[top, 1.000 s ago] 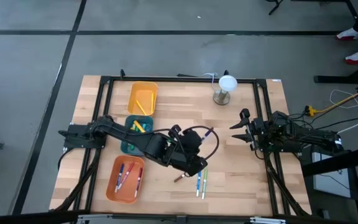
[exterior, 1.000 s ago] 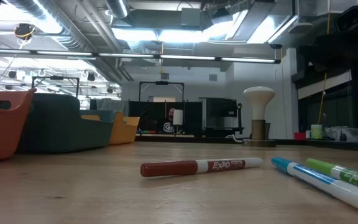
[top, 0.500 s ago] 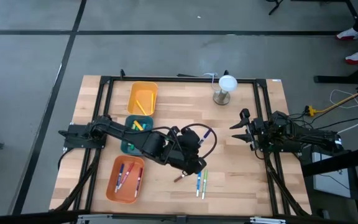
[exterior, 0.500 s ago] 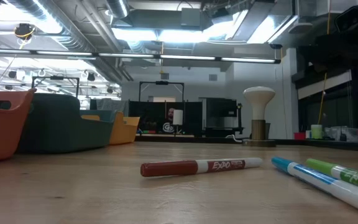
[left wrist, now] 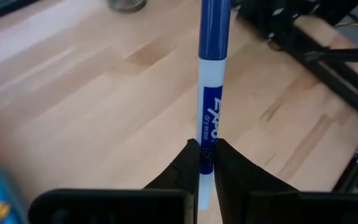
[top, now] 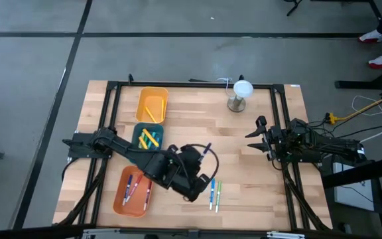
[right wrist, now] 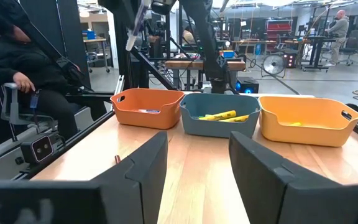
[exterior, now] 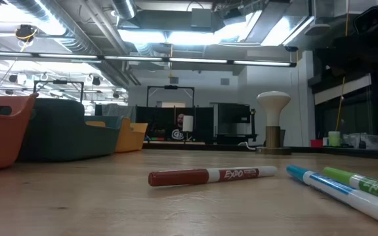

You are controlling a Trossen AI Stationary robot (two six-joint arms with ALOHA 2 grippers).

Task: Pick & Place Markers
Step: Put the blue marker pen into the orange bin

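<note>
— What kind of place is this?
— A robotics lab or workshop. Exposed ceiling ducts (exterior: 77,33) and strip lights (exterior: 169,60) run overhead, workbenches (right wrist: 204,64) with gear fill the room, and a fan (right wrist: 271,63) stands on the floor.
— Anyone there?
— A seated person (right wrist: 27,74) beside the wooden surface (top: 257,179).
</note>
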